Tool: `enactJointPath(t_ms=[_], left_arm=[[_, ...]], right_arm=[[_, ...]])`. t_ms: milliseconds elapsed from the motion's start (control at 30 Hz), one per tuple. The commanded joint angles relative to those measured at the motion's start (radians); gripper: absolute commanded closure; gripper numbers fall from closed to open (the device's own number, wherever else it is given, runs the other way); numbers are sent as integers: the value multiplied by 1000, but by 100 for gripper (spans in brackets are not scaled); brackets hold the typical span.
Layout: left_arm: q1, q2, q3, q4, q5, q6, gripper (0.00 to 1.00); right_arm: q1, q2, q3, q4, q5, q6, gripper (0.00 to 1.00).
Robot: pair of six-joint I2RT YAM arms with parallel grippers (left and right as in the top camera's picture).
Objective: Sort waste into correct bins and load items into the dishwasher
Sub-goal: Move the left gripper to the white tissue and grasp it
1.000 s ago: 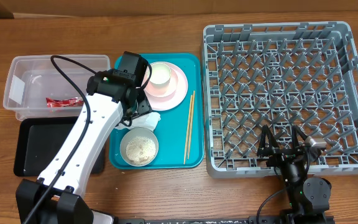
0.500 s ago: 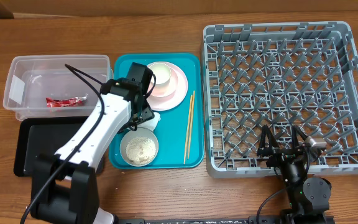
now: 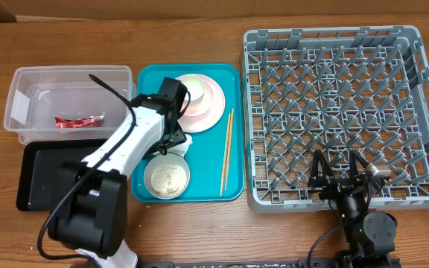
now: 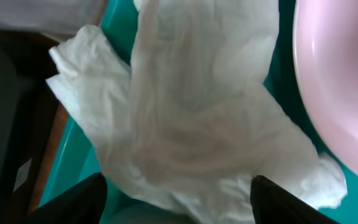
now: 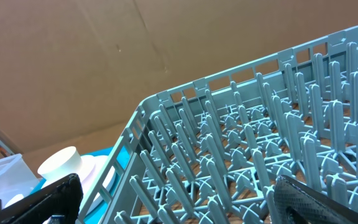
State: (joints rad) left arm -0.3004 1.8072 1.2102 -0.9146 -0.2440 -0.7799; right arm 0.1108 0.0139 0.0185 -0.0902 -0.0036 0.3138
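You're holding left gripper (image 4: 178,200) over crumpled tissue (image 4: 191,118), jaws spread, grasping nothing. Tissue lying on teal tray (image 3: 146,79), between pink plate (image 3: 214,109) and rice bowl (image 3: 167,177). Right gripper (image 5: 176,186) sitting released at dish rack (image 3: 334,97) edge.

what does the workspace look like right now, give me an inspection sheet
surface: wooden table carrying a teal serving tray
job's things: crumpled tissue on the tray beside the pink plate; cup on the plate; bowl of rice and chopsticks on the tray; red wrapper in the clear tub; black tray shows nothing in it; dish rack holds no dishes
clutter: nothing seen
hands: left hand open, straddling the tissue; right hand open at the rack's near edge
cables: black cable arcs over the left arm
surroundings: brown cardboard panel behind the table
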Motion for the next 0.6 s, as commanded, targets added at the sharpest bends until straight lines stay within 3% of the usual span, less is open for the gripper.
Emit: enactJointPath(t_ms=[0,67,167,267,567], left_arm=[[6,28,-8,14,-33,-13,26],[6,29,-8,25,-33,-13,28],[6,29,-8,30,-32,-13,41],[6,29,-8,29,-21,-13,45],[5,31,-8,37,-5,-10,39]], right_arm=[[-8,-7,-10,6,-5,-4,0],[-8,-7,-10,6,-5,-3,0],[-8,-7,-10,6,-5,-4,0],[-8,-7,-10,6,-5,-4,0],[-8,-7,-10,6,-5,-4,0]])
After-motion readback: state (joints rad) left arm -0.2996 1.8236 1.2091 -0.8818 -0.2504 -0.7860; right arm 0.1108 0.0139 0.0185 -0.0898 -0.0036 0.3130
